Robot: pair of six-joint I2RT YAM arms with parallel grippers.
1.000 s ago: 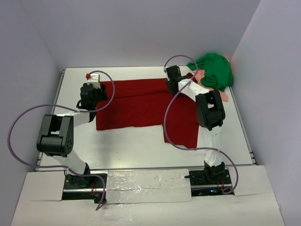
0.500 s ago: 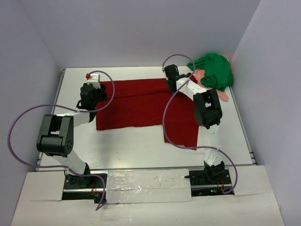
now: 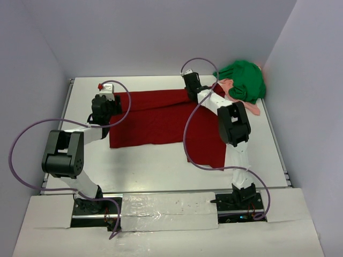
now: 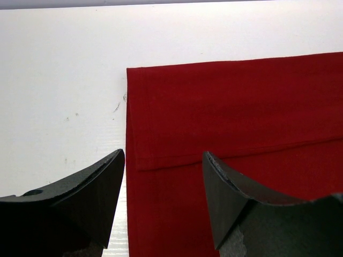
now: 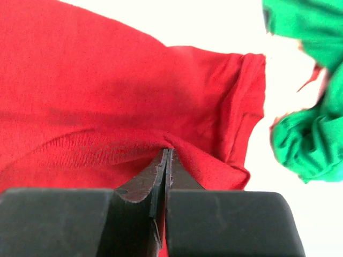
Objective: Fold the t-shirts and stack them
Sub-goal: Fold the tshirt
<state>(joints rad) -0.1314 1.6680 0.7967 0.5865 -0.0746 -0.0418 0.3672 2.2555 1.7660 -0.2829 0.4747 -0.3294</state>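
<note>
A dark red t-shirt (image 3: 155,118) lies spread across the white table. My left gripper (image 3: 107,113) hangs over its left edge, where a folded hem shows. Seen from the left wrist, this gripper (image 4: 163,155) is open, its fingers straddling the shirt's (image 4: 225,107) left border with nothing between them. My right gripper (image 3: 193,95) sits at the shirt's far edge near the right sleeve. There it (image 5: 167,151) is shut, pinching a raised ridge of red cloth (image 5: 107,80). A bright green t-shirt (image 3: 244,80) lies crumpled at the back right, over a salmon-pink cloth (image 3: 256,108).
Grey walls close in the table (image 3: 155,160) on the left, back and right. The green heap (image 5: 305,144) lies just right of the red sleeve. Purple cables loop off both arms. White boards cover the near edge by the arm bases.
My right gripper has closed on the red cloth and shifted a little left and toward the far wall. The left arm has stayed put.
</note>
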